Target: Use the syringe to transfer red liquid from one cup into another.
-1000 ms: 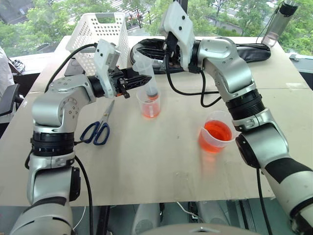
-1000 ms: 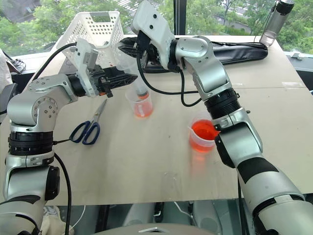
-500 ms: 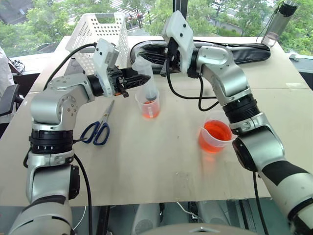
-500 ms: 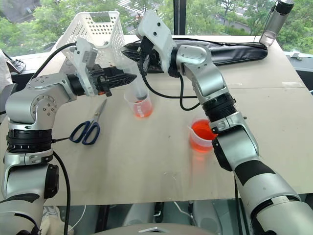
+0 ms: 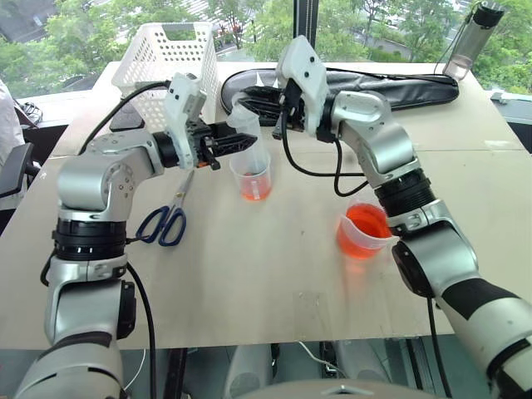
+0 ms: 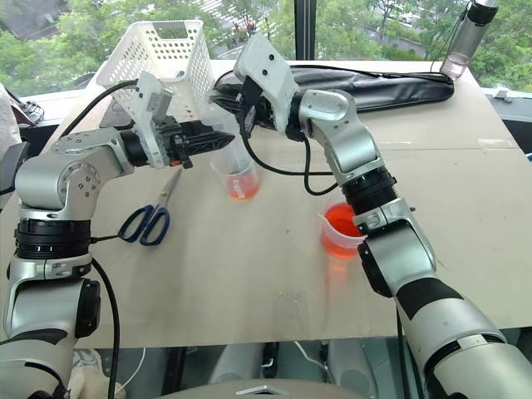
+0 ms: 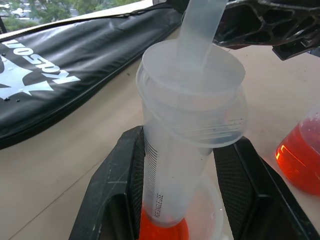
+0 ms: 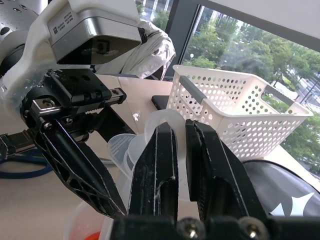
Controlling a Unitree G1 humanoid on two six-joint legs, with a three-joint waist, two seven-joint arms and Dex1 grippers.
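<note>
Clear glossy plastic syringe

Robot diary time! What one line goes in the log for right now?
left gripper: shut on syringe barrel | right gripper: shut on plunger ring | syringe tip: in small cup, red liquid | beaker: holds red liquid

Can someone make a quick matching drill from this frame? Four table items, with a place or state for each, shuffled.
Things:
1. large clear plastic syringe
2. wide clear plastic beaker with a handle
3. blue-handled scissors
4. white perforated plastic basket

Places or states:
A. lying flat on the table under the left arm
B. standing alone beside the right forearm, holding red liquid
C. at the table's far edge, by the window
D. upright with its tip in the small narrow clear cup, barrel between the left gripper jaws

Pairs: 1-D, 2-B, 3-A, 4-C
</note>
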